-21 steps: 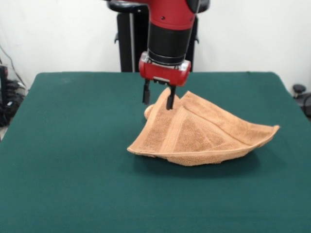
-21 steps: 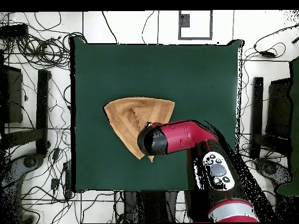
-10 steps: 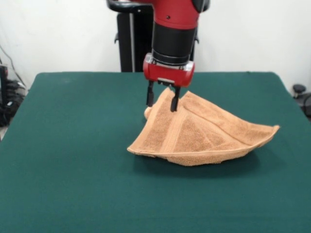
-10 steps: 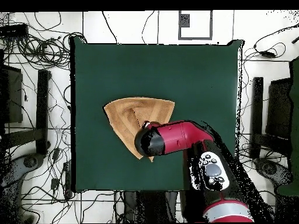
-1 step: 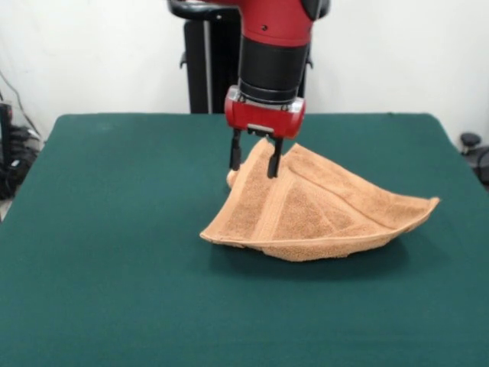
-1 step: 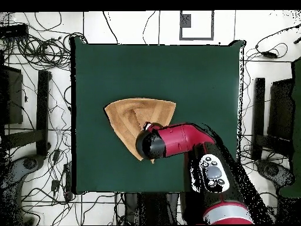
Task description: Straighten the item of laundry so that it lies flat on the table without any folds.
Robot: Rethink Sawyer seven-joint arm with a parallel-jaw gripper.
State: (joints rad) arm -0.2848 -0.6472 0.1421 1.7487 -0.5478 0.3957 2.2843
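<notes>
Near the worktop's centre the towel lies folded into a wedge, its far peak between the spread fingers of the end effector, which should pinch only the top layer there and draw it outward low to unfold it.

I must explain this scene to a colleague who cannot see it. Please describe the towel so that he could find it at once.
Look at the wide dark green table; near its middle, under the red arm's open gripper, lies the towel. It is the only cloth item there: tan terry, folded over itself into a rough triangle with a raised peak, not flat.
</notes>
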